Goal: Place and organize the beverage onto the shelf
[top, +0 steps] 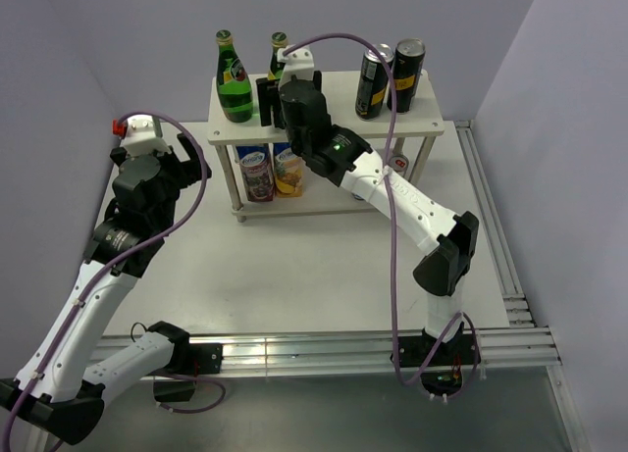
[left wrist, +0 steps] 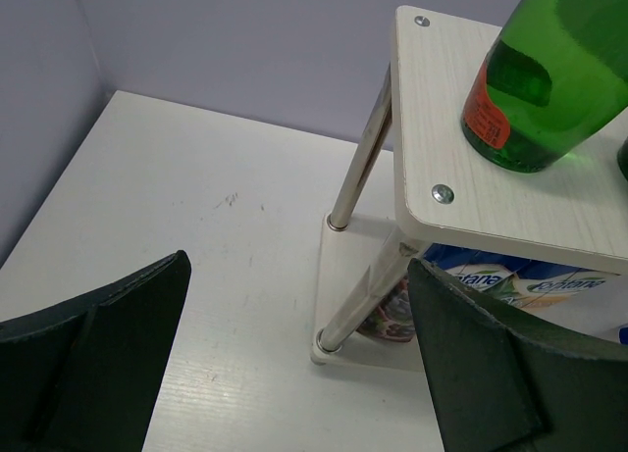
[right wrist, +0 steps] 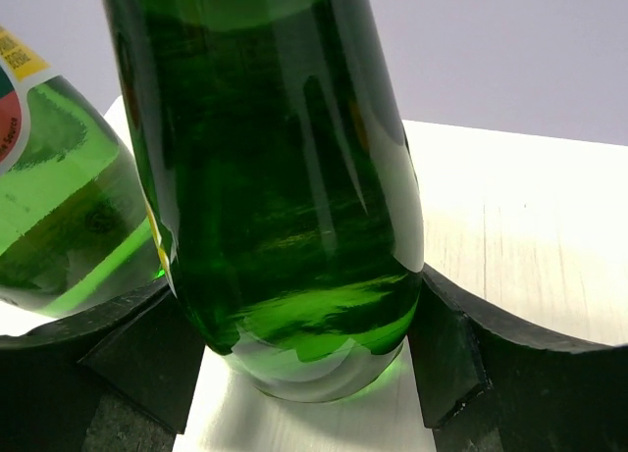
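Note:
The shelf (top: pixel 334 104) stands at the back of the table. On its top board stand a green bottle (top: pixel 234 79) at the left, a second green bottle (top: pixel 279 52) beside it, and two black cans (top: pixel 375 81) (top: pixel 407 75) at the right. Two juice cartons (top: pixel 257 174) (top: pixel 287 170) stand on the lower tier. My right gripper (top: pixel 277 91) is shut on the second bottle (right wrist: pixel 285 177), which stands on the top board (right wrist: pixel 510 236); the first bottle (right wrist: pixel 59 207) is close at its left. My left gripper (left wrist: pixel 294 354) is open and empty, left of the shelf (left wrist: pixel 442 128).
Purple cables loop over both arms. The shelf's thin metal legs (left wrist: pixel 358 163) stand close to my left gripper. A metal rail (top: pixel 491 236) runs along the table's right side and near edge. Walls close in at the back and both sides.

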